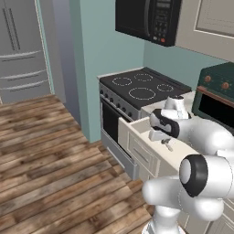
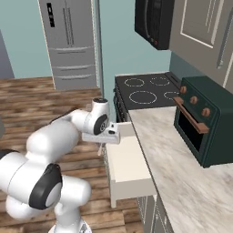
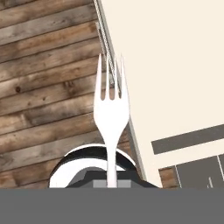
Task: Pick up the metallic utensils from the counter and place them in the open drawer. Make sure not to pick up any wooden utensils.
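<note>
Over the front edge of the open drawer (image 2: 127, 166), the gripper (image 2: 101, 146) is clamped on a white fork (image 3: 110, 116). Its long axis lies about level, with the drawer's pale interior just right of it, so a short shift rightward seems needed.

A black stovetop (image 1: 142, 87) lies beyond the tool (image 2: 101, 146), a microwave (image 2: 152, 20) above it; a dark green toaster oven (image 2: 202, 120) sits to the tool's right; wood floor (image 1: 45, 151) below.

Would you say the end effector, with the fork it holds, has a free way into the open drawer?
Probably yes. The end effector, shut on the fork, hangs at the front edge of the open drawer, with nothing visible between them.
</note>
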Controlling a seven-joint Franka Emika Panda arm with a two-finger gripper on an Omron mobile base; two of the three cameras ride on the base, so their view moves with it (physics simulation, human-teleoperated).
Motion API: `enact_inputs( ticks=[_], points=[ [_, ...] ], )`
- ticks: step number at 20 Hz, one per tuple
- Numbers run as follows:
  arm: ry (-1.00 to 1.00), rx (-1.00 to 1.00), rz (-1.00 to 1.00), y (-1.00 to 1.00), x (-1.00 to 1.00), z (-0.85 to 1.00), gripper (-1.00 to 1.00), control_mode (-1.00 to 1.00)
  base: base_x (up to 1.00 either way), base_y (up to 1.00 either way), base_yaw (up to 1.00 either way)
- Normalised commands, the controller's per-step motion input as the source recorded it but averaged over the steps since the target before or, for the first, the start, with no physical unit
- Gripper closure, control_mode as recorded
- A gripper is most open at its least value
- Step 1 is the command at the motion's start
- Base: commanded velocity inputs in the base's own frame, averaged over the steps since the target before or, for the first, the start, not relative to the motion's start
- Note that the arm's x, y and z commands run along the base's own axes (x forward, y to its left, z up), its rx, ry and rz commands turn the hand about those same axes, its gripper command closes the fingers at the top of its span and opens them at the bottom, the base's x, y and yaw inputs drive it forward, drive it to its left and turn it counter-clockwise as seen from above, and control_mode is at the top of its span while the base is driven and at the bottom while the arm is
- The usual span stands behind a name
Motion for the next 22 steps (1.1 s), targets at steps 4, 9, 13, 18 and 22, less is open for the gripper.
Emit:
enact_inputs(
  ticks=[4, 9, 13, 18, 22],
  points=[
    [0.0, 0.0, 0.0, 0.0, 0.49, -0.48, 1.0, -1.0, 0.0, 0.0, 0.0],
    [0.0, 0.0, 0.0, -0.07, 0.45, -0.16, 1.0, -1.0, 0.0, 0.0, 0.0],
    [0.0, 0.0, 0.0, -0.02, 0.17, 0.0, 1.0, -1.0, 0.0, 0.0, 0.0],
    [0.0, 0.0, 0.0, -0.07, 0.4, -0.14, 1.0, -1.0, 0.0, 0.0, 0.0],
    [0.0, 0.0, 0.0, -0.06, 0.52, -0.31, 1.0, -1.0, 0.0, 0.0, 0.0]
  ],
)
